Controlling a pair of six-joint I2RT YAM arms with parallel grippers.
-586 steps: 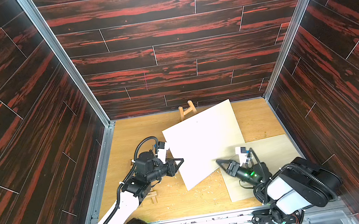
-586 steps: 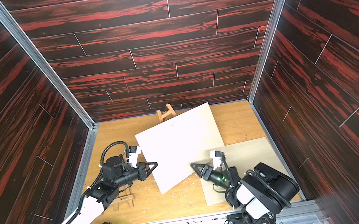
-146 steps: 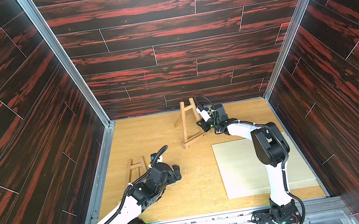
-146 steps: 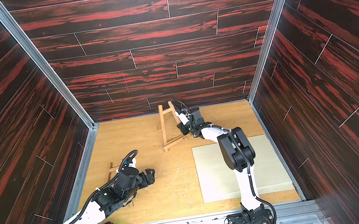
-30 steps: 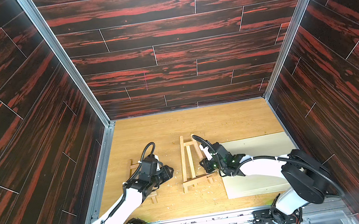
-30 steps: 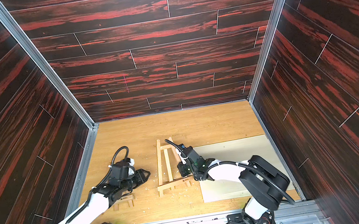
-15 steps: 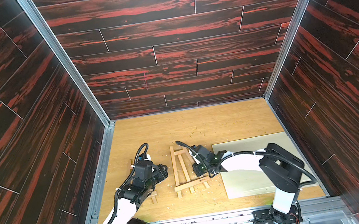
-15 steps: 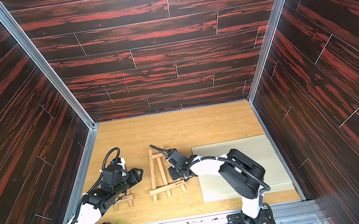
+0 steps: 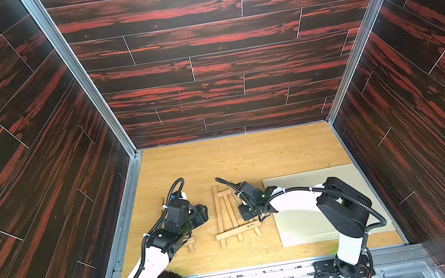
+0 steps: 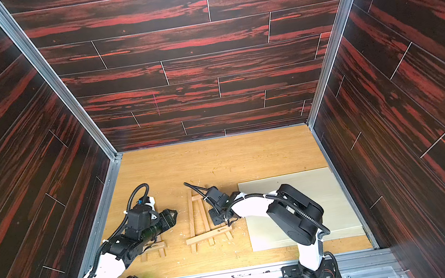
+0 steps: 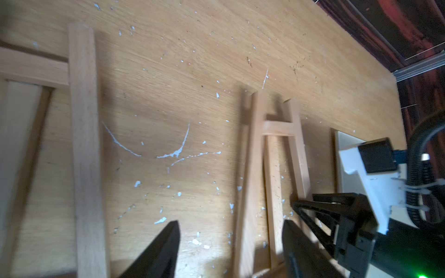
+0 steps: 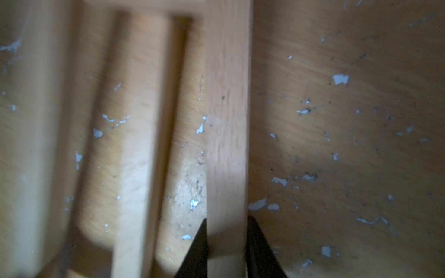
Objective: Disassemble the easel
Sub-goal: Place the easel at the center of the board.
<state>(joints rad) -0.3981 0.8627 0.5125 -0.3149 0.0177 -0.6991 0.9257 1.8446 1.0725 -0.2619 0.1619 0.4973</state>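
Over the last second one easel has come down from its tilt in the right gripper and now lies flat on the table. In that time your left gripper has spread its fingers wide, and they hold nothing. Your right fingertips are narrow and sit against both sides of one easel leg, so that leg runs straight out from between them. Whether they press as hard as before, you cannot tell from the blurred wrist view.

For the task, this looks like the closing stretch. One pale panel, which rested on the easel some twenty seconds ago, lies flat behind your right fingers, under that arm. With the frame folded down, what seems left is to let go of the leg.

The count:
- Two wooden easels. One lies between the two sets of fingers, its nearer leg just ahead of the open left pair and apart from them. The other easel lies behind the left fingers, partly under that arm.
- Two panels, one on the other.
- Two grippers.
- Many pale flecks are scattered on the wood ahead of both pairs of fingers, too many to count.
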